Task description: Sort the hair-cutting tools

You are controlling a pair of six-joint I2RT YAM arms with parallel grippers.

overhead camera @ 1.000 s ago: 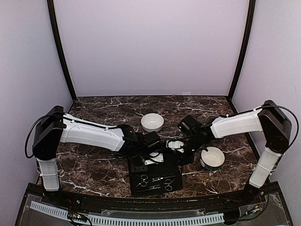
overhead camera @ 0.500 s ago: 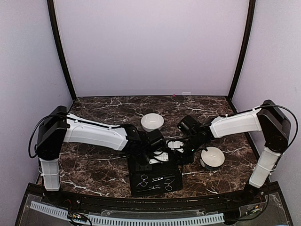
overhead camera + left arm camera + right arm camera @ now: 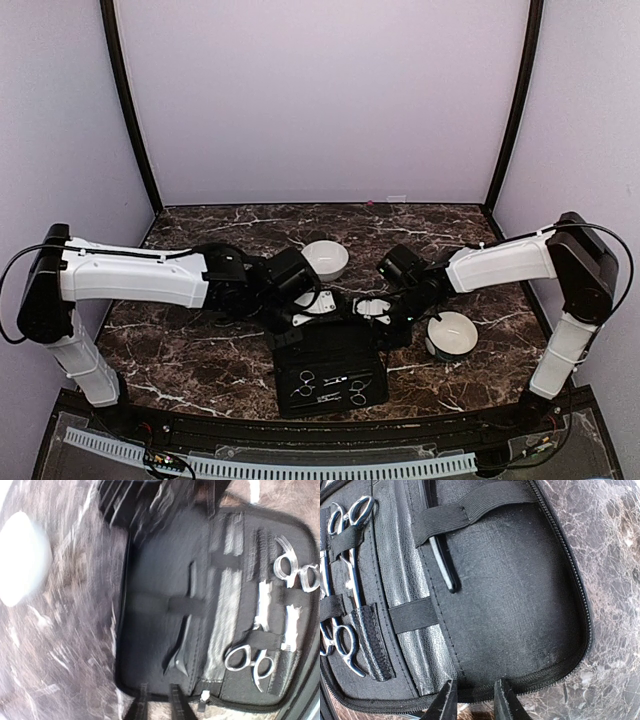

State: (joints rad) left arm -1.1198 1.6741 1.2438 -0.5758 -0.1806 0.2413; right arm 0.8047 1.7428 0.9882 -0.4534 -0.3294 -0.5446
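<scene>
Unloading: case (image 3: 330, 352) open, right gripper part open at its rim; left gripper (image 3: 157, 705) narrowly parted, empty. Next, likely: slide 1 black comb (image 3: 442, 562) from strap (image 3: 465, 510).

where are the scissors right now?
Top view: the scissors sit strapped in the near half of the open black case, front centre of the table, a white bowl to its right.

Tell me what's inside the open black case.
Two silver scissors and one slim black stick, strapped into the case. Straps and a leather sleeve hide the blade tips.
</scene>
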